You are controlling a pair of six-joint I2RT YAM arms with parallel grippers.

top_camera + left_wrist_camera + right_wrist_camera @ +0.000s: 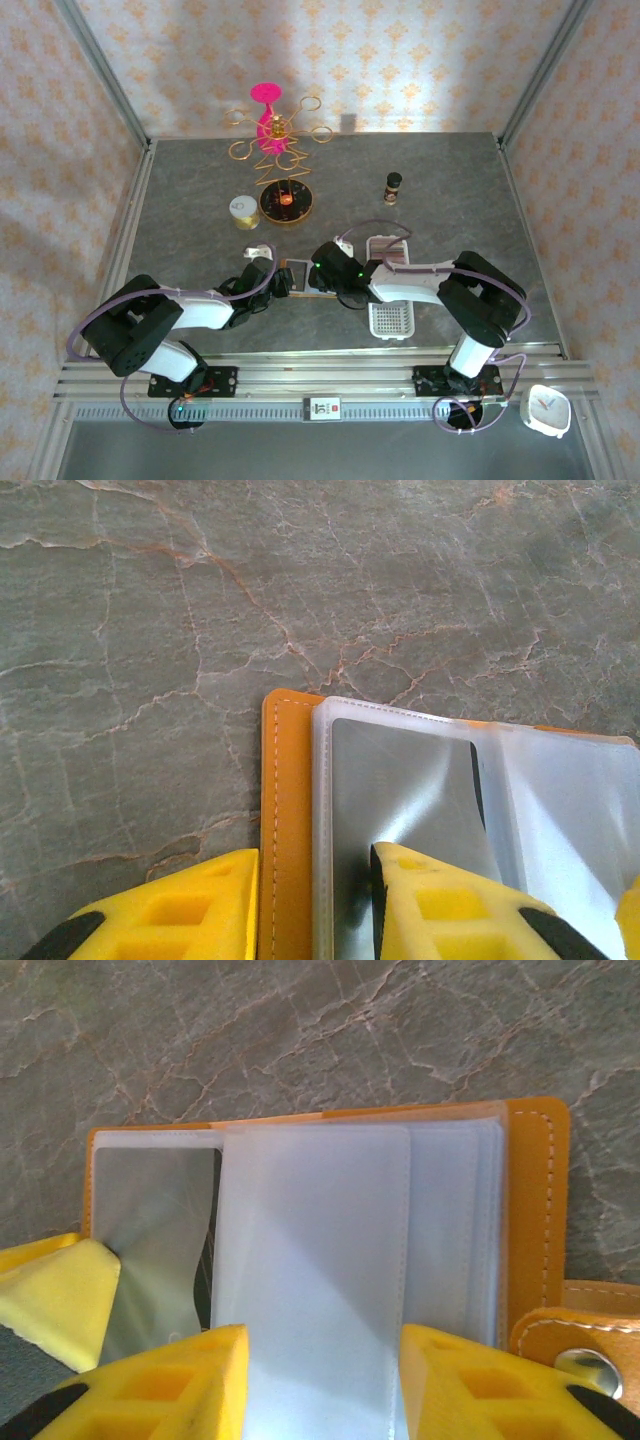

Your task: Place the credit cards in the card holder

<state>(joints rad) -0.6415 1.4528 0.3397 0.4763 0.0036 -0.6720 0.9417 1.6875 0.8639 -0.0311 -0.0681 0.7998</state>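
My left gripper, jaws half apart, straddles the card holder edge; my right gripper, likewise parted, straddles its clear sleeve; grey marbled table.

A robot lab test cell, not a home. A grey marbled table sits boxed in by bare aluminium frame posts, with wallpaper-patterned panels as its walls from nine round to three o'clock. Along six o'clock, two white-and-black arms are bolted to a slotted metal rail that carries a small switch box, loose cables trailing. Unrelated props stand about: a pink and gold wire stand at twelve, a small white clock at five
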